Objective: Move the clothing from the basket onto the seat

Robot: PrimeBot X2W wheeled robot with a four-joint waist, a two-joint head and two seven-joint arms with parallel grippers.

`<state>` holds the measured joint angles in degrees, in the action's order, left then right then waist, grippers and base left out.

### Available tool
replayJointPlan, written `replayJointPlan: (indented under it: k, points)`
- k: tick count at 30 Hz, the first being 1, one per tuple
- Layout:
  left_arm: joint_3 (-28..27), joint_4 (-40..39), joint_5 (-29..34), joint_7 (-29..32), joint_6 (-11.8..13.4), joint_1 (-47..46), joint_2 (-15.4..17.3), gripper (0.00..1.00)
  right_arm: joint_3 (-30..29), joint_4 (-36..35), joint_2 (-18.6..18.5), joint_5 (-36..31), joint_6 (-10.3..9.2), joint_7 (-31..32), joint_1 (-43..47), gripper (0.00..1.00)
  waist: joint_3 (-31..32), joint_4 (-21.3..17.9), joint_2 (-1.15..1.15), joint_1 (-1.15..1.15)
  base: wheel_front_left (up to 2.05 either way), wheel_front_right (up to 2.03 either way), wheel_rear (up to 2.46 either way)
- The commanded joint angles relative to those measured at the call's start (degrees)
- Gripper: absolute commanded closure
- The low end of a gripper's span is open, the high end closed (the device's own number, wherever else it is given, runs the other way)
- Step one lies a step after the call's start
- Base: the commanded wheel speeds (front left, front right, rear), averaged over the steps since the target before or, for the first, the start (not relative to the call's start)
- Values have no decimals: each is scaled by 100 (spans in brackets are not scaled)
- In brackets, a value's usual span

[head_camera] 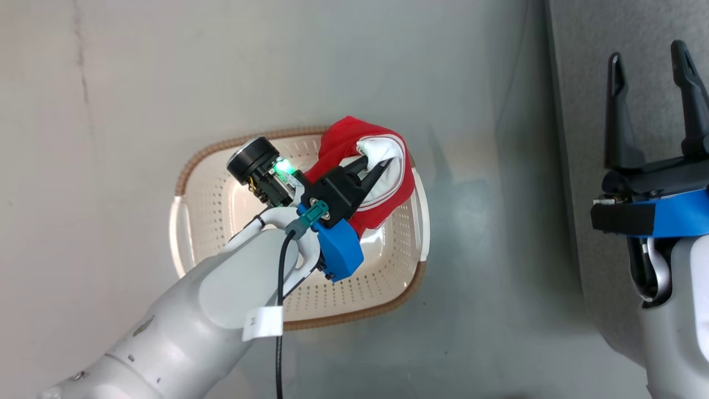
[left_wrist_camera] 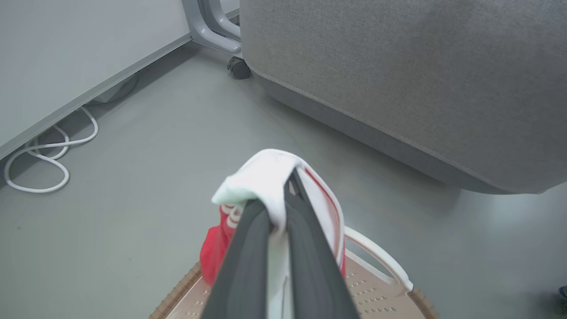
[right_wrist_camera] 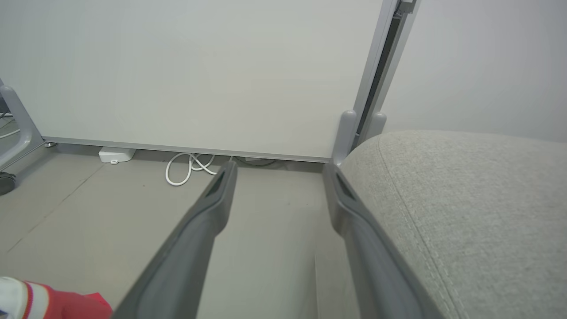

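Left wrist view, and what I saw first were the two dark fingers (left_wrist_camera: 248,257) of the left gripper (left_wrist_camera: 290,179) pressed together on a white fold of the clothing (left_wrist_camera: 266,177), the cloth squeezed flat between them and spilling over their tips. The pinch sat on a bunched edge, I judged, because a gathered fold gives thin fingers something to bite. From there the red body of the garment hung down toward the basket (left_wrist_camera: 381,252), just below. In the head view the piece lay over the basket's far rim, and I could not tell whether it touched. No other garment showed on the bare perforated bottom. Off to the robot's right the seat (head_camera: 576,111) stood near the basket, with grey floor (head_camera: 487,249) between them. The right gripper (head_camera: 647,52) hovered over the seat's edge, its fingers spread wide and holding nothing, presumably parked clear of the carry path. I reckoned the job was at the lift-and-carry step, the cloth not yet on the cushion
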<state>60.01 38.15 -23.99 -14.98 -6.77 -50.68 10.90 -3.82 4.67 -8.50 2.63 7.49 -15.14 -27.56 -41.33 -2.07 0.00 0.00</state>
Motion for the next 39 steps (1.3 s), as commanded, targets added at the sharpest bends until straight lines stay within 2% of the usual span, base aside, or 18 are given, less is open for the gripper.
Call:
replayJointPlan:
  k: [1,10,20,39]
  points:
    - [-141,-128,56,-29,47,106,31,100,-1,42,-26,17,2,-1,94,0,283,87,0,0,0,0,0]
    - [-886,-780,418,-30,82,613,62,100,-3,274,-12,66,1,-1,387,0,1088,173,0,0,0,0,0]
    - [-1592,-1216,660,-30,100,833,-82,100,-1,466,57,97,1,-1,808,0,1898,286,0,0,0,0,0]
    - [-1914,-1281,817,-30,-27,1120,-264,100,-67,710,197,127,1,-1,1567,0,3221,284,0,0,0,0,0]
